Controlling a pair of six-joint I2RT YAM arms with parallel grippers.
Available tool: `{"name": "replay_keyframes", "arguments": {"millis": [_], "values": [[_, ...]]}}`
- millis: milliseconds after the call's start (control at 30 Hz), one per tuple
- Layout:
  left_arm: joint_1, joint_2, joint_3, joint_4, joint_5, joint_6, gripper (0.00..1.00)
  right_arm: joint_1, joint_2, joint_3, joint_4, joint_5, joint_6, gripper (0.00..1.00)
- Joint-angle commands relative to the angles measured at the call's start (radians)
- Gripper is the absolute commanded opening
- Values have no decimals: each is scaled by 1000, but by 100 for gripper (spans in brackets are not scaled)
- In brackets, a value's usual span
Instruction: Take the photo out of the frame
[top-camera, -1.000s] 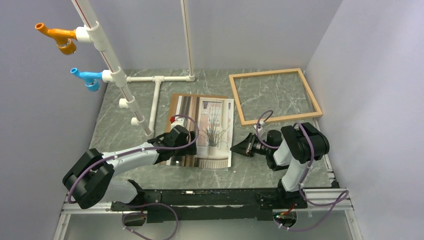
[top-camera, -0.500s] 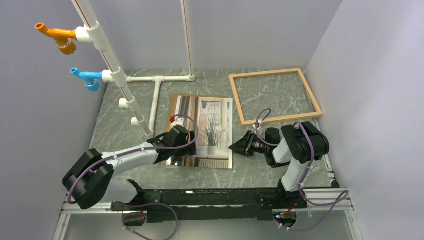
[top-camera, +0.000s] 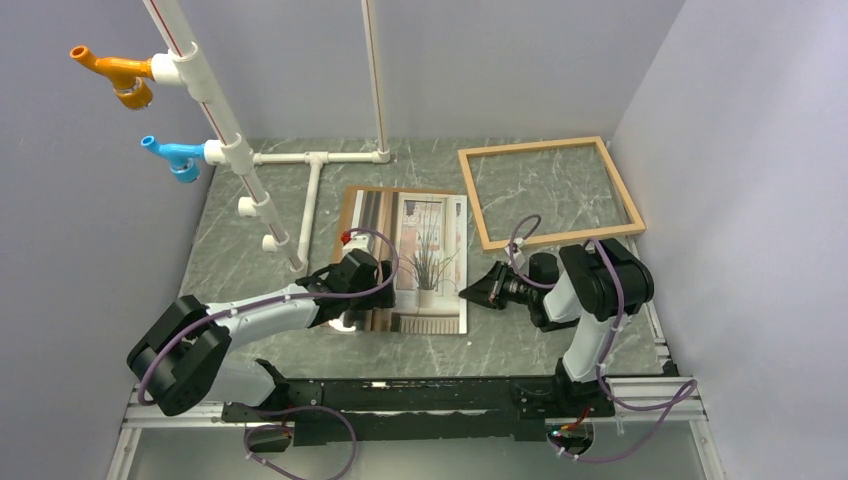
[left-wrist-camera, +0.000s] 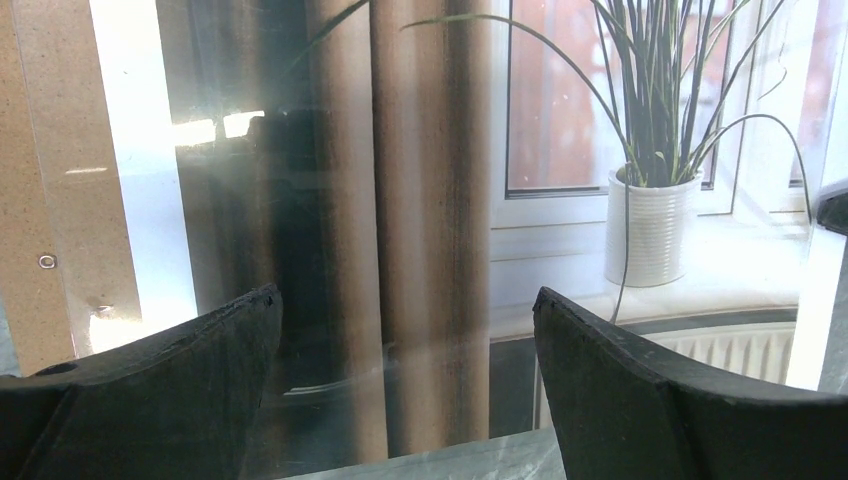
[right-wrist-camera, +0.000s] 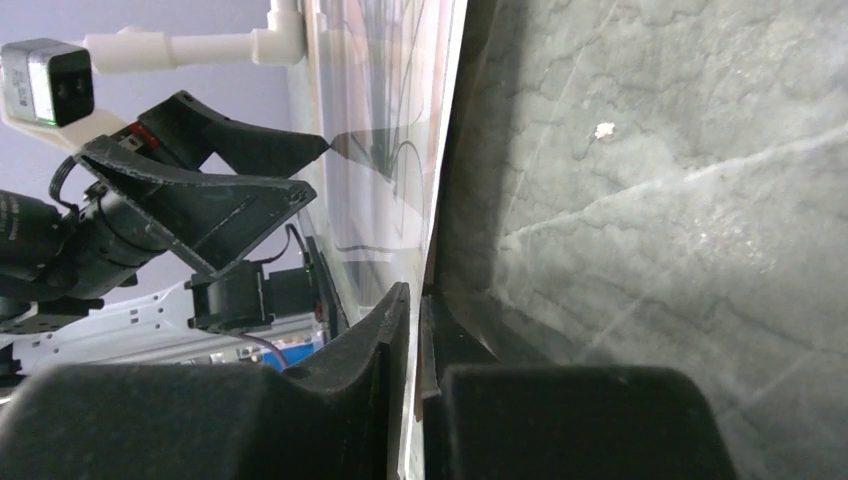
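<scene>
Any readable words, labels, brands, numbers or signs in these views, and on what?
None can be read. The photo shows only a plant, window and curtains; the frame is bare wood. The thin red line along the white pipe may be printing, but it is too small to read.

PVC pipe rig (top-camera: 312, 195) blocks far-L of tabletop (top-camera: 240, 265); its slanted pipe (top-camera: 222, 125) overhangs there. frame (top-camera: 530, 146) lies far-R, near R wall (top-camera: 740, 150). L gripper (left-wrist-camera: 405, 300) is spread wide over photo (top-camera: 420, 262). R gripper (right-wrist-camera: 415, 300) pinches its R edge. Free lane: gap betw photo & frame.
</scene>
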Motion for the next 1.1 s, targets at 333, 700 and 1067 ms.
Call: {"name": "replay_keyframes", "arguments": {"millis": [333, 700, 1067], "values": [[9, -47, -30, -135, 32, -6, 99, -33, -33, -95, 399, -90, 177, 0], [40, -91, -32, -143, 52, 12, 99, -38, -489, 34, -469, -42, -189, 0], [43, -159, 53, -197, 91, 36, 99, -15, -948, 443, -1409, 343, -501, 0]]}}
